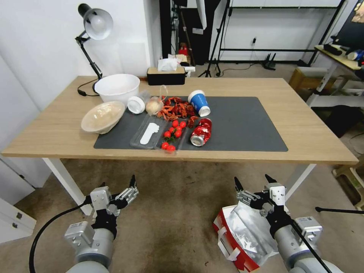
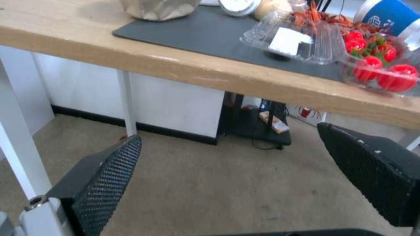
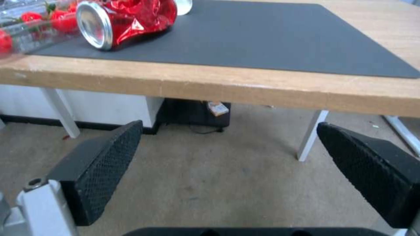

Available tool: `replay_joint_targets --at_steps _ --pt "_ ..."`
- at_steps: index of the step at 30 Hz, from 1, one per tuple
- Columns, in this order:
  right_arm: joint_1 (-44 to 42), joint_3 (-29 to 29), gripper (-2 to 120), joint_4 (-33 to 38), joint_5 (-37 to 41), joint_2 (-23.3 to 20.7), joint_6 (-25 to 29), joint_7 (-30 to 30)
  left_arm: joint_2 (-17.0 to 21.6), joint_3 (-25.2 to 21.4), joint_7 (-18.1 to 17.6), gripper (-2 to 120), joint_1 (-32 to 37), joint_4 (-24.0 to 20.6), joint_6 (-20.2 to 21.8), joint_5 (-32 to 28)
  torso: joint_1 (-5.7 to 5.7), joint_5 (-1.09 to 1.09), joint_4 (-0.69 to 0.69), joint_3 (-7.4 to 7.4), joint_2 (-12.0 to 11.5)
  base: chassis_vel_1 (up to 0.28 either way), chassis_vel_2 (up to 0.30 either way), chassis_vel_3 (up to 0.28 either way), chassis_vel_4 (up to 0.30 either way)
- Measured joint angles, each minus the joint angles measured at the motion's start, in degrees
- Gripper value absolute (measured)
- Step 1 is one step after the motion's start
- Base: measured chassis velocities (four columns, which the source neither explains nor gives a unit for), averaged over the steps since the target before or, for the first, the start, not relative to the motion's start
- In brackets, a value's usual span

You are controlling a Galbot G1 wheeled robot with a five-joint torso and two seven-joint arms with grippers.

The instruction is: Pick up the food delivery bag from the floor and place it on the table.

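I have my right gripper (image 1: 252,181) hanging spread open, holding nothing, just above the food delivery bag (image 1: 242,236), which sits on the floor (image 1: 170,212) directly beneath and slightly behind it, foil lining facing up. My left gripper (image 1: 118,185) hovers off to its side, fingers likewise parted and empty over bare carpet. Ahead of both and higher up is the table (image 1: 57,129) edge, with the dark mat (image 3: 271,36) and a crushed red can (image 3: 124,18) lying on it beyond the right gripper.
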Motion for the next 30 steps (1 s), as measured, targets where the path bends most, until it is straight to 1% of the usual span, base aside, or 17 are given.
replay_joint_targets --at_steps 2,4,6,11,13,15,17,19,20,23,30 --pt "0.0 0.0 100 -0.1 0.0 0.0 0.0 0.0 0.0 0.0 0.1 100 0.0 0.0 0.0 0.1 -0.41 0.00 0.00 -0.45 -0.9 0.000 0.000 0.000 0.000" --pt "0.1 0.0 100 -0.1 0.0 0.0 0.0 0.0 0.0 0.0 0.1 100 0.0 0.0 0.0 0.1 -0.50 0.00 0.00 -0.57 -1.1 0.000 0.000 0.000 0.000" --pt "0.2 0.0 100 -0.3 0.0 0.0 0.0 0.0 0.0 0.0 0.1 100 0.0 0.0 0.0 0.1 -0.91 0.00 0.00 -1.15 -2.1 0.000 0.000 0.000 0.000" --pt "0.3 0.0 100 -0.4 0.0 -0.1 0.0 0.0 0.1 0.0 0.1 100 0.0 0.0 0.1 0.2 -1.32 0.00 0.00 -1.68 -3.0 0.000 0.000 0.000 0.000" --pt "0.3 0.0 100 -0.6 0.0 0.0 0.0 0.0 0.1 0.0 0.1 100 0.1 0.2 0.1 0.3 -1.67 0.00 0.00 -2.24 -3.9 0.000 0.000 0.000 0.000" --pt "0.3 0.0 100 -0.6 0.0 0.0 0.0 -0.1 0.1 0.0 0.1 100 0.1 0.2 0.1 0.3 -1.79 0.00 0.00 -2.42 -4.2 0.000 0.000 0.000 0.000" --pt "0.3 0.0 100 -0.7 0.1 -0.1 0.0 -0.1 0.1 0.0 0.1 100 0.1 0.3 0.1 0.3 -2.25 0.00 0.00 -3.00 -5.2 0.000 0.000 0.000 0.000" --pt "0.3 0.0 100 -0.8 0.1 -0.1 0.0 -0.1 0.1 0.0 0.1 100 0.1 0.3 0.1 0.4 -2.35 0.00 0.00 -3.12 -5.4 0.000 0.000 0.000 0.000" --pt "0.4 0.0 100 -0.9 0.1 -0.1 0.0 -0.1 0.2 0.0 0.1 100 0.1 0.3 0.1 0.4 -2.61 0.00 0.00 -3.48 -6.1 0.000 0.000 0.000 0.000" --pt "0.4 0.0 100 -1.1 0.2 -0.2 0.0 -0.1 0.2 0.0 0.1 100 0.1 0.4 0.1 0.4 -2.97 0.00 0.00 -4.01 -7.0 0.000 0.000 0.000 0.000" --pt "0.5 0.0 100 -1.3 0.2 -0.3 -0.1 -0.1 0.2 0.0 0.1 100 0.0 0.5 0.1 0.4 -3.62 0.00 0.00 -4.88 -8.5 0.000 0.000 0.000 0.000"
